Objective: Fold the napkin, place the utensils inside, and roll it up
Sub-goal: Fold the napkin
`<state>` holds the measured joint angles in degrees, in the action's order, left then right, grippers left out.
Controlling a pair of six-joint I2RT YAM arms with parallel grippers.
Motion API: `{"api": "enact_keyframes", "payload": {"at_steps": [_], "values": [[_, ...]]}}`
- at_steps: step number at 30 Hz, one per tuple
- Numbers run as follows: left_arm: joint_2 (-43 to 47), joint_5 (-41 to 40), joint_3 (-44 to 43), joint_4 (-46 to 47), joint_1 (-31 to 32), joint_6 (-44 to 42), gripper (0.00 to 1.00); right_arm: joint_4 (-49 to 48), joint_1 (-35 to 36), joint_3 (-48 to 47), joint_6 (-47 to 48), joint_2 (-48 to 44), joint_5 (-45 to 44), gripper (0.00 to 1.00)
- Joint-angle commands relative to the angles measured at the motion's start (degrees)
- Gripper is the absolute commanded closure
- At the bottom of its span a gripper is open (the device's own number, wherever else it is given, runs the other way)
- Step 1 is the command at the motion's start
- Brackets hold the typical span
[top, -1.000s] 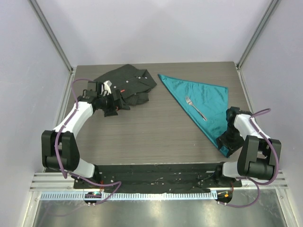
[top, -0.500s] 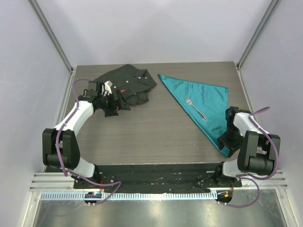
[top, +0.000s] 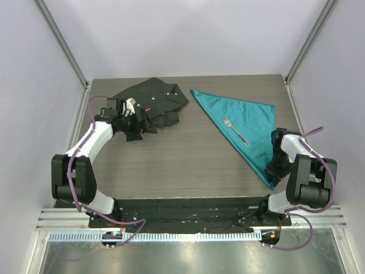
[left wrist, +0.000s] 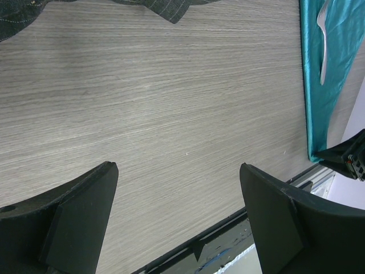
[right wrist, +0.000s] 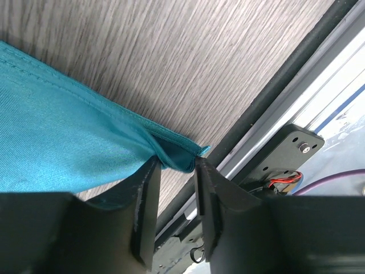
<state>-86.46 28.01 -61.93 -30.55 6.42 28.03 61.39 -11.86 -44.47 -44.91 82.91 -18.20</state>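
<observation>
At 9 o'clock on the table (top: 182,165) the left gripper (top: 135,127) hovers with its jaws spread wide and nothing between them, at the 7 o'clock edge of the black shirt (top: 154,103). Its wrist view shows bare wood between the fingers (left wrist: 74,217). The napkin (top: 245,121) lies well apart from it, at 2 o'clock on the table, folded into a flat triangle whose long tip points to 5 o'clock. The fork (top: 235,131) rests on the napkin's middle, tines toward 11 o'clock and handle toward 5. At that 5 o'clock tip, close to the table's near edge, the right gripper (top: 274,171) has its fingers (right wrist: 145,194) drawn nearly together, pinching the napkin's corner, which bunches between them
</observation>
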Motion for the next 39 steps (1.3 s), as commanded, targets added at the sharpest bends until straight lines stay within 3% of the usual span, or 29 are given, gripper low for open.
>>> {"api": "enact_keyframes", "payload": {"at_steps": [1, 14, 26, 34, 39], "values": [[-0.21, 1.35, -2.40, -0.04, 0.18, -0.35, 0.07, -0.74, -0.27, -1.24, 1.05, -1.17, -1.93, 0.68], [0.23, 2.31, -2.14, 0.49, 0.18, -0.08, 0.07, -2.32, 3.15, -5.98, 5.26, -3.20, -0.70, 0.92], [1.03, 3.45, -1.70, 1.19, 0.18, 0.27, 0.07, -8.72, 17.55, -19.41, 6.50, 4.35, -2.81, 0.99], [2.25, 3.89, -1.17, 2.07, 0.18, 0.62, 0.07, -11.90, 20.82, -27.42, 8.34, 14.29, -2.28, 0.99], [2.70, 3.28, -0.91, 2.16, 0.18, 0.45, 0.07, -9.54, 21.00, -24.80, 7.91, 9.91, -4.38, 0.99]]}}
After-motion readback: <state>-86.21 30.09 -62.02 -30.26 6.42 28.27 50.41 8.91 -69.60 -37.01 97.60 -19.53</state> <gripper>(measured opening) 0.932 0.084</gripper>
